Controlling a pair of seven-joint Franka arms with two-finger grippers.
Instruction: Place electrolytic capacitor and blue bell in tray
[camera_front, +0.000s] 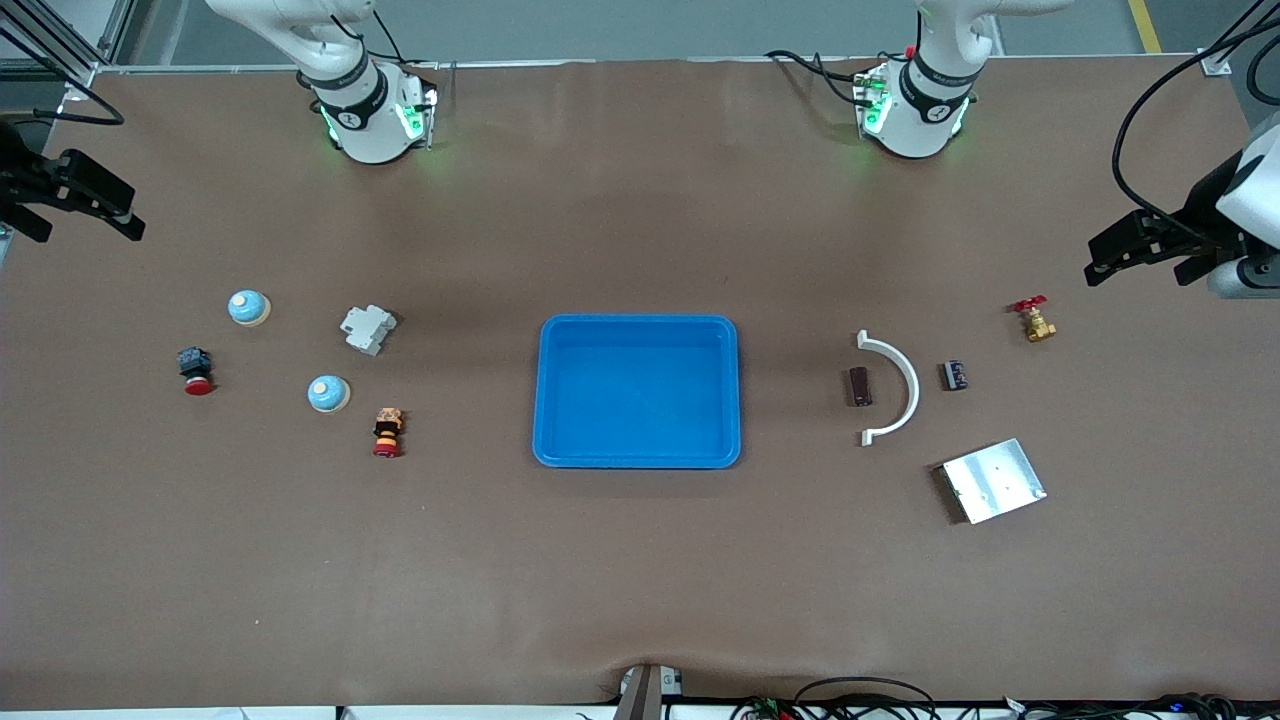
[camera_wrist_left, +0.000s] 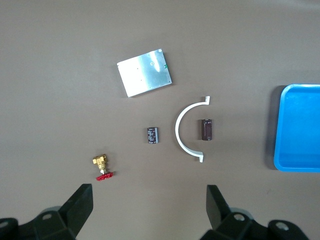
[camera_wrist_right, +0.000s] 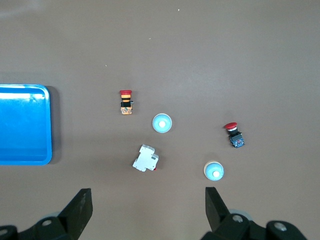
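So nothing is in the tray (camera_front: 637, 330) yet; we see it bare in the middle of the table (camera_front: 640, 580), set between the two groups of parts so either arm can reach it. Toward the left arm's end lie two dark cylinders: one (camera_front: 860, 387) inside the curve of the white half-ring clamp (camera_front: 900, 385), another (camera_front: 956, 375) just outside it. We take one of these for the electrolytic capacitor, cannot say which for sure. Also there: a brass valve with red handle (camera_front: 1035, 320) and a silver plate (camera_front: 993, 480), the plate nearer the front camera. Toward the right arm's end sit two blue bells, one (camera_front: 329, 393) nearer the front camera than the other (camera_front: 248, 307), well apart, with a white breaker (camera_front: 367, 329) on their tray side, plus two red push-buttons (camera_front: 197, 371) (camera_front: 388, 432). Either bell fits the task wording. Left hand (camera_front: 1140, 248) hangs high over its end of the table, fingers apart, holding nothing; its wrist camera looks straight down on the capacitor group, so we judge it parked for an overview. Right hand (camera_front: 75, 200) likewise hangs over its end, fingers spread wide, empty, looking down on the bells. Both arms wait. Split makes sense: each part lies on one arm's side, so we'd expect the left arm to go for the capacitor and the right for a bell.
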